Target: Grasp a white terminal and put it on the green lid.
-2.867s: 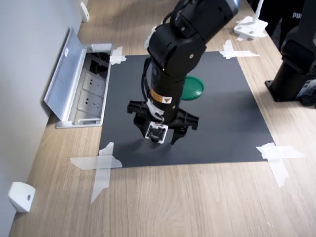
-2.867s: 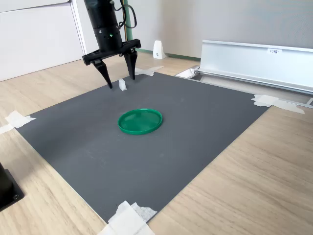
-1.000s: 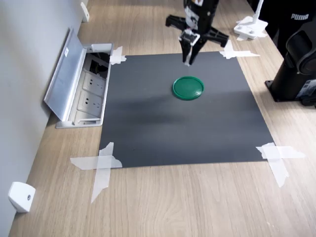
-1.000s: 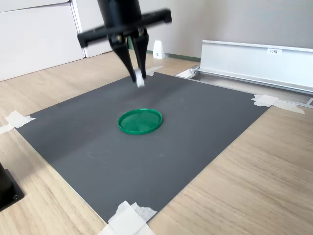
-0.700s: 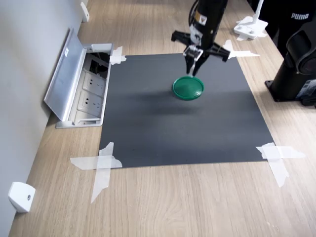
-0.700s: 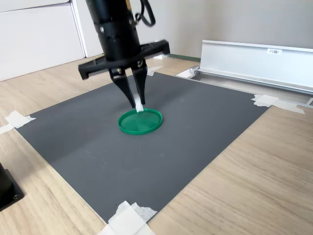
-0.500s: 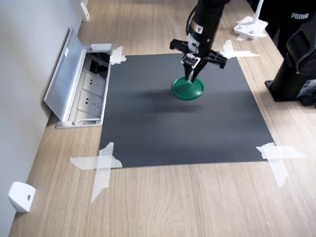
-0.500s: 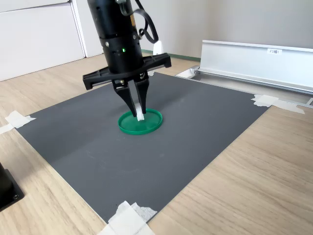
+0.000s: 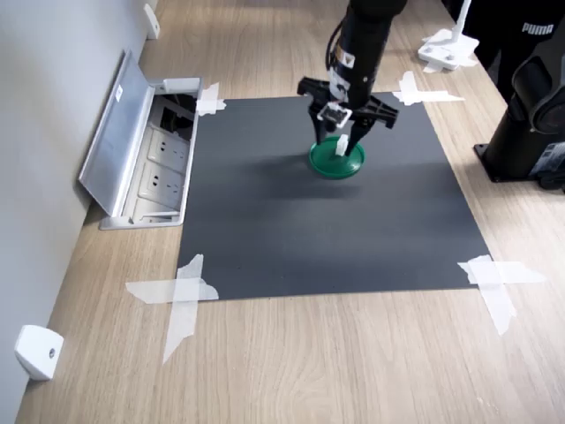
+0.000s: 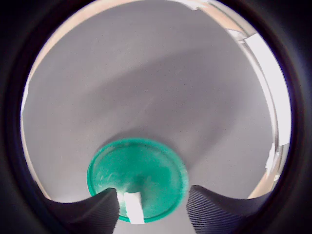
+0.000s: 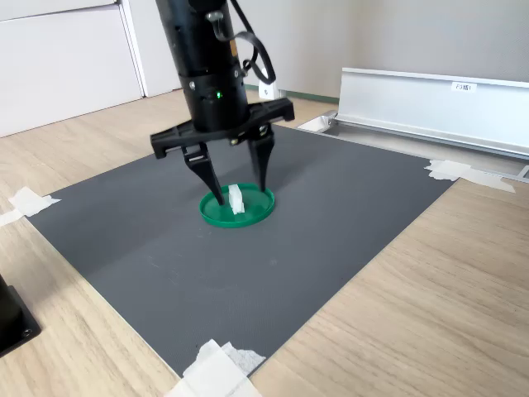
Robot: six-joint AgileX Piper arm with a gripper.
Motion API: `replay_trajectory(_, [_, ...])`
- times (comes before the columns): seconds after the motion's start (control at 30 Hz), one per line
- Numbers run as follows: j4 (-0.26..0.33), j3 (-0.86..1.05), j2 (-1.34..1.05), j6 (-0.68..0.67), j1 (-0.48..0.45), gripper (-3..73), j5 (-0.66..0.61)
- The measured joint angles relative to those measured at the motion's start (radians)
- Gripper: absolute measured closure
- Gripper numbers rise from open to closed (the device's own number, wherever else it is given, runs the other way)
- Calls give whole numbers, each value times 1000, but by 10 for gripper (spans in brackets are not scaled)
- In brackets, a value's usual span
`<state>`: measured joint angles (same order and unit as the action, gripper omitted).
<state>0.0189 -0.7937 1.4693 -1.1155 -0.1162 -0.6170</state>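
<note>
Second exterior view: the tool (image 11: 240,184) stands spread open over the green lid (image 11: 256,210), the white terminal (image 11: 235,199) released upright on it. Next, I judge, a straight lift clear.

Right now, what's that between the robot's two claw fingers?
The white terminal, standing on the green lid between the open gripper's fingers, clearest in the second exterior view.

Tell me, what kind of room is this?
Probably a robot test bench in an office or lab: a dark mat taped to a wooden desk, with a flip-up socket box beside it.
</note>
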Motion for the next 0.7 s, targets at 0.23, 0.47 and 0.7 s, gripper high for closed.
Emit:
replay_trajectory(0.23, [80, -43, -252, 166, 0, 95, -10])
replay_trajectory(0.47, [153, -61, -552, 434, 0, 488, -63])
replay_trajectory(0.7, [171, -59, -827, 750, 0, 695, -10])
